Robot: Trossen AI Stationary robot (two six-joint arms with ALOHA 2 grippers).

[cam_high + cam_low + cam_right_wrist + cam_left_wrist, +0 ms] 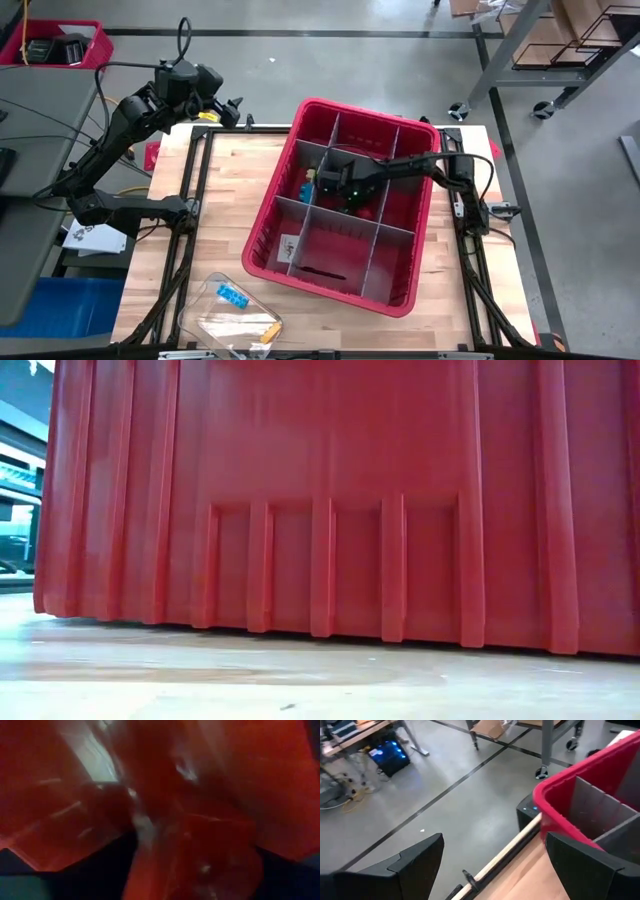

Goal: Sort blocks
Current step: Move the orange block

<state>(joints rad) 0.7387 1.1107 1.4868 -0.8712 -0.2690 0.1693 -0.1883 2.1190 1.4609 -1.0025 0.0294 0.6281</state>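
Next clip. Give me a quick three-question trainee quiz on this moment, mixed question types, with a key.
1. True or false: the right gripper is down inside the red bin.
2. Where is the left gripper? A) in the bin; B) raised near the table's far left corner; C) over the clear bag.
3. What colour is the block in the clear bag?

Key: 1 true; 2 B; 3 blue.
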